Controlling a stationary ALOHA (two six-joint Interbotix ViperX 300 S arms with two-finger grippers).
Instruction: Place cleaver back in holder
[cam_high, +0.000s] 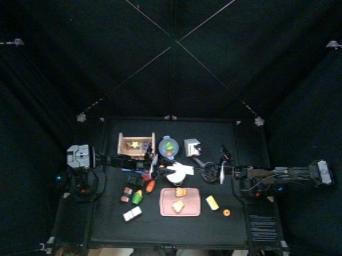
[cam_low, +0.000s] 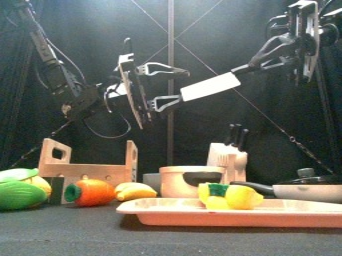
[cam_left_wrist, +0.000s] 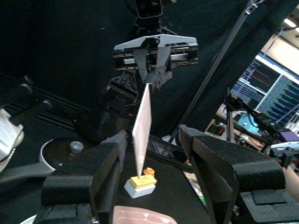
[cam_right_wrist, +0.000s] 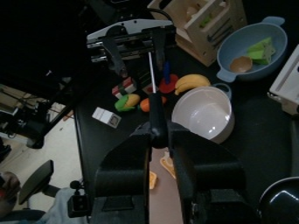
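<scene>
The cleaver (cam_low: 211, 87) hangs in mid-air above the table, its white blade slanting down toward the left. My right gripper (cam_low: 262, 62) is shut on its dark handle end, and in the right wrist view the jaws (cam_right_wrist: 149, 140) clamp the cleaver (cam_right_wrist: 152, 96), seen edge-on. My left gripper (cam_low: 171, 84) stands open at the blade's tip. In the left wrist view the blade (cam_left_wrist: 142, 131) runs between those wide jaws (cam_left_wrist: 152, 144) without touching them. The light wooden holder (cam_low: 87, 165) stands on the table at the left, below both grippers.
A pinkish cutting board (cam_low: 227, 210) with yellow food pieces lies at the front. A white pot (cam_low: 187, 180), a white knife block (cam_low: 227, 155) and a pan (cam_low: 305, 185) stand behind it. Green, orange and yellow toy foods (cam_low: 80, 190) lie beside the holder. A blue bowl (cam_right_wrist: 251, 48) sits near the holder.
</scene>
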